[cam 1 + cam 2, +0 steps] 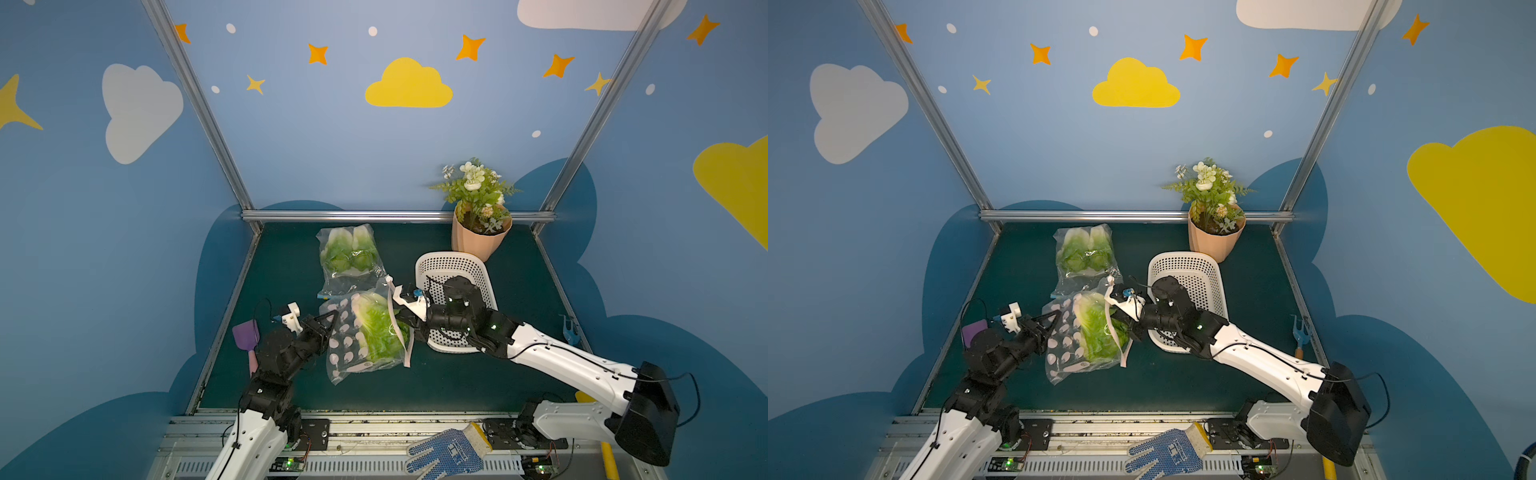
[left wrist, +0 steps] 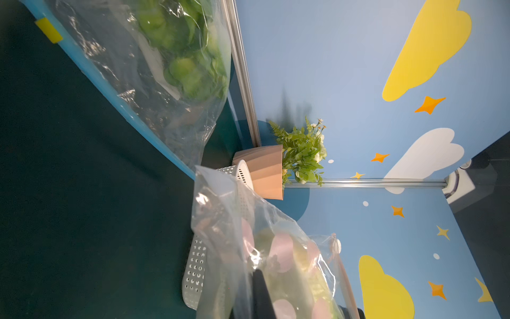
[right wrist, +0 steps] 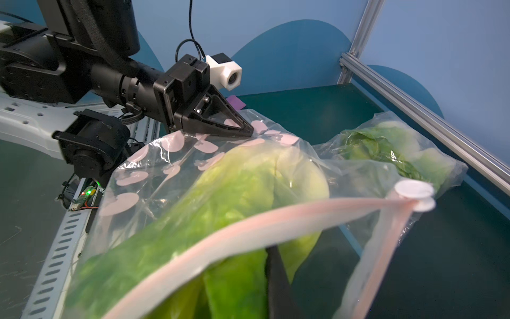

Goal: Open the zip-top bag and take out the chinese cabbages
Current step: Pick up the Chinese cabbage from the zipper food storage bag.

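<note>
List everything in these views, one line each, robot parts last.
spotted zip-top bag: one, clear with pink spots, mid-table, mouth open
chinese cabbages: count unclear, white and green, inside that bag
plain bag: one, clear with a blue strip, behind the first bag, holding greens
basket: one, white, perforated, right of the bags
potted plant: one, peach pot with white flowers, back right
spatula: one, purple, table's left edge
garden fork: one, blue, table's right edge
glove: one, blue-dotted, front rail
table: one, dark green
left tool: black, shut on the spotted film
right tool: black, shut at the bag's mouth
</note>
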{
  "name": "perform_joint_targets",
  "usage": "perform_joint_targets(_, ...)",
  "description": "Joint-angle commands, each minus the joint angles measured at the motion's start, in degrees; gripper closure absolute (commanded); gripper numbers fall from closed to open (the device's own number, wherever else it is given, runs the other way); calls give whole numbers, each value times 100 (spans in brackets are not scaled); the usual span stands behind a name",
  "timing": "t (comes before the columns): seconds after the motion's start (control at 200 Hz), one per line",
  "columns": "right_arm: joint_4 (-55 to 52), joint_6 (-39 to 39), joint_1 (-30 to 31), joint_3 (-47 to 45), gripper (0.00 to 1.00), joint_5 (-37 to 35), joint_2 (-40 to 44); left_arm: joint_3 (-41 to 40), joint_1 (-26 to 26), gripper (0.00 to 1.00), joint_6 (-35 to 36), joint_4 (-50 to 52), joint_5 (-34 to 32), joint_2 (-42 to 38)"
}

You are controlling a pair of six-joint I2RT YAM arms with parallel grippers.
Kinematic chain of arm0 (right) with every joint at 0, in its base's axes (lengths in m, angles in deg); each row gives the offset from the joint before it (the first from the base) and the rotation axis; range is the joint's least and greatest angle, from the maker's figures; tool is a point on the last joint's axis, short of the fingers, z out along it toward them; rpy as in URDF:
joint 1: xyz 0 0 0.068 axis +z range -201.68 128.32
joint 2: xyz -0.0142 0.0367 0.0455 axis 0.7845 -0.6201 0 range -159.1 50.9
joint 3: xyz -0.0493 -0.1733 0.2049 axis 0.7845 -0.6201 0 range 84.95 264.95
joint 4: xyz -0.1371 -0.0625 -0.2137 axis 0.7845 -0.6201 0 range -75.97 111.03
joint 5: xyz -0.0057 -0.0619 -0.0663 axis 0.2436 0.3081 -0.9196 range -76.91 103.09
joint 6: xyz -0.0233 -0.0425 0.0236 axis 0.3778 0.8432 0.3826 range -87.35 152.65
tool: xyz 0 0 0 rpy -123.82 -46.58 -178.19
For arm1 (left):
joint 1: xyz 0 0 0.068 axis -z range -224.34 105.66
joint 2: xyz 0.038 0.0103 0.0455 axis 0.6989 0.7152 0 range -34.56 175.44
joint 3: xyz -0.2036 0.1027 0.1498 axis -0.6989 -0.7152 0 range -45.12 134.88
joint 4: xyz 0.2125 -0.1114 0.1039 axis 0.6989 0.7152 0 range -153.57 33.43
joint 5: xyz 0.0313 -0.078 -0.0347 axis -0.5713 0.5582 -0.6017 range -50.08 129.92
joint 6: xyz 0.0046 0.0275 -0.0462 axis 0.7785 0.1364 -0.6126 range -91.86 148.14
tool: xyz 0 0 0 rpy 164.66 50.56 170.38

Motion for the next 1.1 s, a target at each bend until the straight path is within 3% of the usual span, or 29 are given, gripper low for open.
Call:
perform_joint_targets(0.0, 93, -201, -99, -96, 100, -259, 252, 113, -92, 95, 120, 157, -38, 63)
perform_joint_targets(0.601, 180, -915, -418, -692, 100, -1869, 1005, 81, -300, 95, 162, 529, -275, 13)
perform_joint_targets(1.096, 199, -1357, -692, -884, 100, -1605, 1447, 264, -367, 95, 587, 1302, -678, -63)
